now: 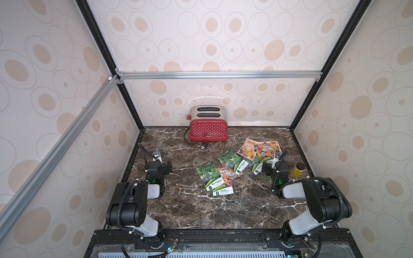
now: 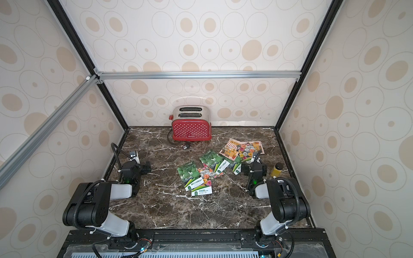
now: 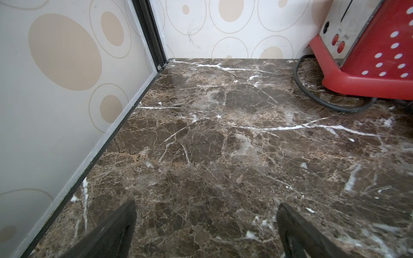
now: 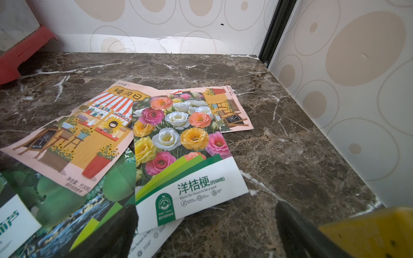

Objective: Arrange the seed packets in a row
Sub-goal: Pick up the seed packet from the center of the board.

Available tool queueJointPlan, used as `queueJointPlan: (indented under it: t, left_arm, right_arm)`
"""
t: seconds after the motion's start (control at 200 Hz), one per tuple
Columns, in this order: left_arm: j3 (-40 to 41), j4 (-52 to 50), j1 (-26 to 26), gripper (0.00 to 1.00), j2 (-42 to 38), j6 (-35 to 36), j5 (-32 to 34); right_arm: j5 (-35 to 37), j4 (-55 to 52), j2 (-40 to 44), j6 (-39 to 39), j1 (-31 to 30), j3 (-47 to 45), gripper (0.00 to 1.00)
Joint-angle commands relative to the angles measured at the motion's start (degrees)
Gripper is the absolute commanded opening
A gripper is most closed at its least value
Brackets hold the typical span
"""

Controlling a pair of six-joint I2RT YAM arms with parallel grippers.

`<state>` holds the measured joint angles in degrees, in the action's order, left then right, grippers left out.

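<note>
Eight seed packets [image 1: 237,164] lie in a loose, overlapping scatter right of centre on the brown marble table [image 1: 201,212], not in a row. Nearest, a green gourd packet [image 1: 210,175] covers part of a near flower packet [image 1: 228,182]; a second gourd packet [image 1: 233,162] lies just beyond. At the far right end, a top flower packet [image 4: 178,145] rests across two striped-awning shop packets [image 4: 73,143], and another packet's white edge shows beneath its near corner.

The right gripper [image 4: 205,206] hangs at the near edge of this cluster, jaws spread wide and holding nothing, one finger over the packets and the other over bare marble. Just right of it stands a small yellow jar [image 1: 297,170], dark lid on; what it contains cannot be told.

The left gripper [image 3: 206,204] sits well apart at the table's left side, jaws equally wide and empty. A red polka-dot toaster [image 1: 209,131] stands against the far wall, two dark slots facing up. Its black cord [image 1: 186,138] and plug [image 1: 203,146] lie between it and the packets.
</note>
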<state>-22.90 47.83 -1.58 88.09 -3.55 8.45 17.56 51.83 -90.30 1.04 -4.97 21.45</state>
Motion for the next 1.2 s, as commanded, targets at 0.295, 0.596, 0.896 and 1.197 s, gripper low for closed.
queueJointPlan:
  t: [0.295,0.596,0.896,1.197]
  left_arm:
    - [-14.91,-25.87,3.59,0.99,-6.69,4.22,5.04]
    - [-36.69,-61.83,4.91,0.99,-10.60,-17.07,-5.61]
    - [-30.24,-61.91,10.10,0.99,-9.72,-31.87,-24.30]
    - [-27.65,-60.66,17.38,0.97,-3.00,-37.29,-27.63]
  right_arm:
    - [-2.20,-20.30,13.29,-1.19,-0.76,6.74,1.00]
    - [-28.71,-56.56,12.61,7.43,-3.55,29.08,0.99]
    - [-43.88,-72.64,-2.25,12.71,-14.33,47.18,0.96]
    - [-50.36,-71.23,-15.64,17.63,-17.98,53.62,0.91]
